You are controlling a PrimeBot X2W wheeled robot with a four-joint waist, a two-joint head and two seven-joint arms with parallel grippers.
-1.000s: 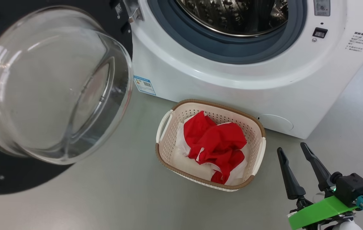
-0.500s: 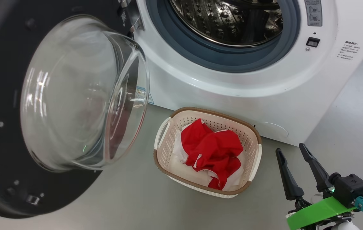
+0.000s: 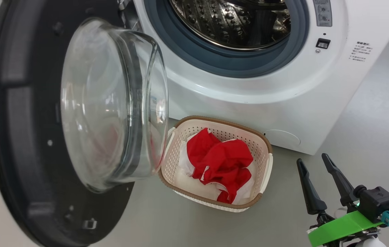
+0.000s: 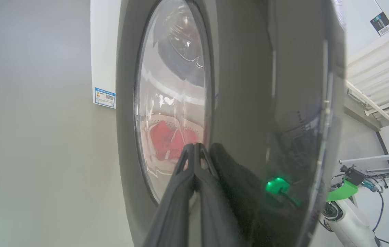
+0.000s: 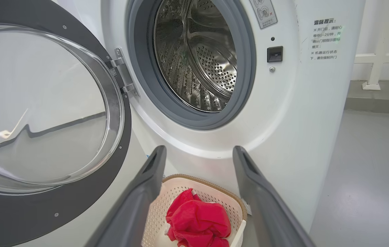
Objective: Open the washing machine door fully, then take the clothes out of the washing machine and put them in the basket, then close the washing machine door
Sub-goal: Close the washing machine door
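Nearest to me on the right, my right gripper [image 3: 311, 159] hangs above the grey floor [image 3: 369, 130] with its two dark fingers spread wide apart and nothing between them; along its own view the right gripper [image 5: 199, 151] frames the basket below and the machine's front beyond. On the left, my left gripper [image 4: 194, 146] has its fingers pressed together, tips at the outer face of the washing machine door [image 4: 242, 85], where the window meets the glossy black rim; whether they touch the surface or sit just off it I cannot tell. The washing machine door [image 3: 19, 137] stands swung out to the left on its hinge, its clear glass bowl bulging rightwards and overlapping the basket's left end from the head view. The basket [image 3: 215, 120] sits on the floor just in front of the washing machine [image 3: 249, 103], below the opening. The clothes [image 3: 221, 157] lie bunched inside it, red with white bands, reaching close to its rim. Through the door's window I see the clothes [image 4: 167, 140] as a red blur. Farther back, the grey gasket [image 3: 235, 65] rings the open mouth, and behind it the perforated steel drum [image 5: 197, 61] shows bare metal in the part I can see.
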